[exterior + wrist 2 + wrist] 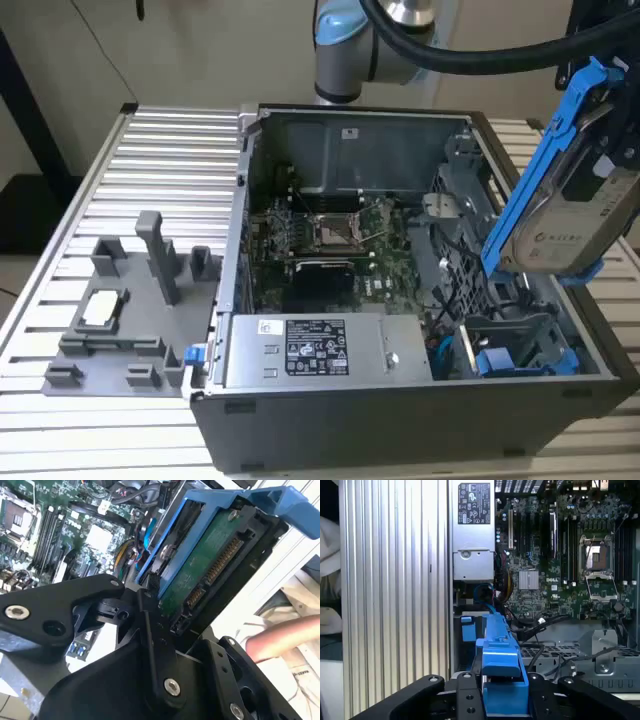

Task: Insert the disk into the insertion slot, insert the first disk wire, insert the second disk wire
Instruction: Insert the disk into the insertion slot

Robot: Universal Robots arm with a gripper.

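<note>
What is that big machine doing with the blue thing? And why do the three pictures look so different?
It is a robot arm with a gripper, a sort of pinching hand. One picture comes from a camera standing off the arm; the other two come from cameras riding near its wrist. On the ribbed metal table sits an open computer case, and on the exterior view's left a grey tray of holders. The gripper is shut on the disk in its blue frame, holding it tilted in the air, not yet in the insertion slot with the blue rails.
</note>
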